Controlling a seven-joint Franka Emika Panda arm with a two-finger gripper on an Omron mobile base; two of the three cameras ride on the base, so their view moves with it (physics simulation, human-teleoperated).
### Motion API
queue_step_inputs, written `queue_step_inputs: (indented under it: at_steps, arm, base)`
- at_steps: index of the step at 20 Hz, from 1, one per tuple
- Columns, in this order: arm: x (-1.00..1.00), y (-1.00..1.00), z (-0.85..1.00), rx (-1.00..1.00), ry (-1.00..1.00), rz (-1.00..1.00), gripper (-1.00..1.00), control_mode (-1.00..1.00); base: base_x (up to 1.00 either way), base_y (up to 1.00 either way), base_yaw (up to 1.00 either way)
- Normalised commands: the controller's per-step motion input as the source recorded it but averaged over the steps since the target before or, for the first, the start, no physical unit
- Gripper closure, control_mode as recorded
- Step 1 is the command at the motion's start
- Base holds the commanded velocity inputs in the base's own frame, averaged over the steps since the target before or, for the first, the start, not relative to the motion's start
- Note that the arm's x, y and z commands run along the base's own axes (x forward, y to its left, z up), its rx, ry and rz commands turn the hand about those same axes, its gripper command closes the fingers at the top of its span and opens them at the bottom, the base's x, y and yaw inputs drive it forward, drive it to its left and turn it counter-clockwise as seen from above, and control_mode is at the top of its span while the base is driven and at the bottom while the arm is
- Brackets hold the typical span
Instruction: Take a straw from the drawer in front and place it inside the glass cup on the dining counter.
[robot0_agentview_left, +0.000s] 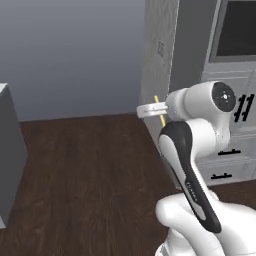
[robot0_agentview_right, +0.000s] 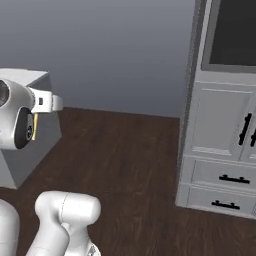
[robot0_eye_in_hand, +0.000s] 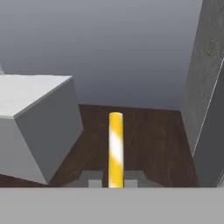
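Dark wood floor stretches under a grey wall as the straw rides clamped between the closed tips of the gripper, standing roughly upright, crosswise to the fingers. From the left base camera its yellow ends poke out above and below the white hand, close to the corner of a tall grey cabinet; the grip near one end likely leaves a long free length to drop into a cup. A grey block with a pale top stands to the left, cabinet drawers to the right, open floor between them for driving.
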Motion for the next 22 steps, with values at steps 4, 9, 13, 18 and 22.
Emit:
queue_step_inputs:
  at_steps: [4,9,13,18,22]
  arm:
    - [0.00,0.00,0.00,0.00,0.00,0.00,1.00,1.00]
    - [0.00,0.00,0.00,0.00,0.00,0.00,1.00,1.00]
    - [0.00,0.00,0.00,0.00,0.00,0.00,1.00,1.00]
    - [0.00,0.00,0.00,0.00,0.00,0.00,1.00,1.00]
    - [0.00,0.00,0.00,0.00,0.00,0.00,1.00,1.00]
  base:
    - [1.00,0.18,0.18]
    - [1.00,0.45,0.15]
    - [1.00,0.62,0.09]
    - [1.00,0.61,0.01]
    - [1.00,0.33,0.00]
